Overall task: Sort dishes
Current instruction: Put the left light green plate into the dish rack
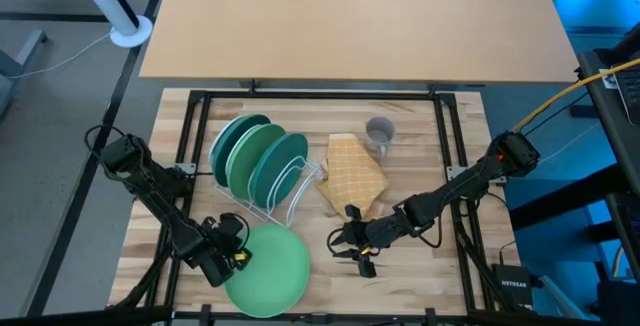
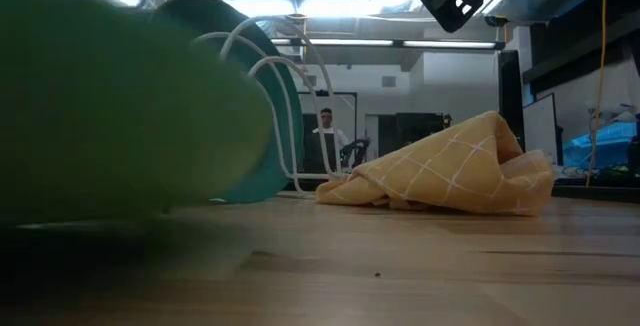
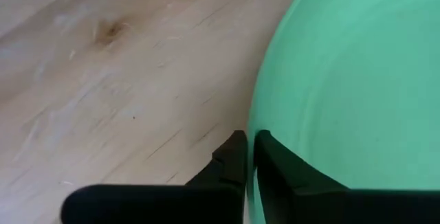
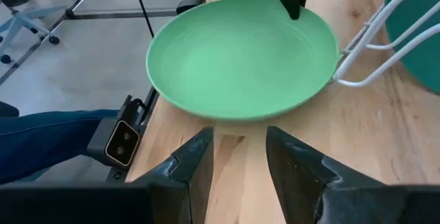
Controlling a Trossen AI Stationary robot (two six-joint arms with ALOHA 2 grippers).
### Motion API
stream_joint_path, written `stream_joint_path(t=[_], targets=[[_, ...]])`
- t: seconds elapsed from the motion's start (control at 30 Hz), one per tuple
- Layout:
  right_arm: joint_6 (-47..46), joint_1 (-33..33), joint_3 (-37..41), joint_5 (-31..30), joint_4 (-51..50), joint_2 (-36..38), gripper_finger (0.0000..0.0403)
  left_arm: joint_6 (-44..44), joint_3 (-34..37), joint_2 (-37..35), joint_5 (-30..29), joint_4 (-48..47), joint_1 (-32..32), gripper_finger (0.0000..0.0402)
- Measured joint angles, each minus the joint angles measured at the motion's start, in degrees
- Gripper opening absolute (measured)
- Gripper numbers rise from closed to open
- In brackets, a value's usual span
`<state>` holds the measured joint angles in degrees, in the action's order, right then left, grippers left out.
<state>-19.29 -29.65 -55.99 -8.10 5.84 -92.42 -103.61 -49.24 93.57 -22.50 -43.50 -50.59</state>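
Observation:
My left gripper (image 1: 228, 253) is shut on a light green plate (image 1: 270, 269) at the table's near edge; the plate also shows in the right wrist view (image 4: 240, 59). Three teal and green plates (image 1: 255, 156) stand on edge in the white wire rack (image 1: 290, 191). A small grey mug (image 1: 379, 134) stands upright on the table at the far side. My right gripper (image 1: 347, 243) is open and empty, just right of the held plate, pointing at it (image 4: 237, 159). My left gripper pinches the plate's left rim (image 3: 251, 124) between its two fingers, one finger (image 3: 230, 161) on the outer side and one (image 3: 271, 161) on the plate's inner face. It comes from the table's left. The plate is face up, and seems lifted a little off the wood.
A crumpled yellow checked cloth (image 1: 355, 178) lies between the rack and my right arm, and shows in the low view (image 2: 450, 166). The rack's wire loops (image 4: 375, 38) stand close to the held plate's far side. A person (image 2: 326, 126) sits far behind the table.

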Motion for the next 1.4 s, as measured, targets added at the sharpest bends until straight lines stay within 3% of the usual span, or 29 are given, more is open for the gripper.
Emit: stream_joint_path(t=[0.3, 0.77, 1.07, 1.23, 1.4], targets=[[-7.0, 0.0, 0.0, -8.8, 0.3, 0.0, 0.0138, 0.7, -4.6, -1.8, -5.5, -4.0, 0.0, 0.0002], [-20.0, 0.8, 0.0, -17.8, 0.3, 0.0, 0.0138, 4.3, -20.5, -1.7, -13.7, -23.1, 0.0, 0.0001], [-24.0, 3.0, 0.0, -14.3, 5.8, 0.0, 0.0138, 10.6, -26.7, -1.7, -21.7, -25.0, 1.5, 0.0001], [-24.0, 3.1, 0.0, -9.4, 8.4, 0.0, 0.0138, 13.4, -27.0, -1.7, -21.6, -24.7, 3.0, 0.0], [-24.1, 3.1, 0.0, -8.8, 8.1, 0.0, 0.0138, 15.4, -27.0, -1.7, -21.6, -24.8, 3.9, 0.0]])
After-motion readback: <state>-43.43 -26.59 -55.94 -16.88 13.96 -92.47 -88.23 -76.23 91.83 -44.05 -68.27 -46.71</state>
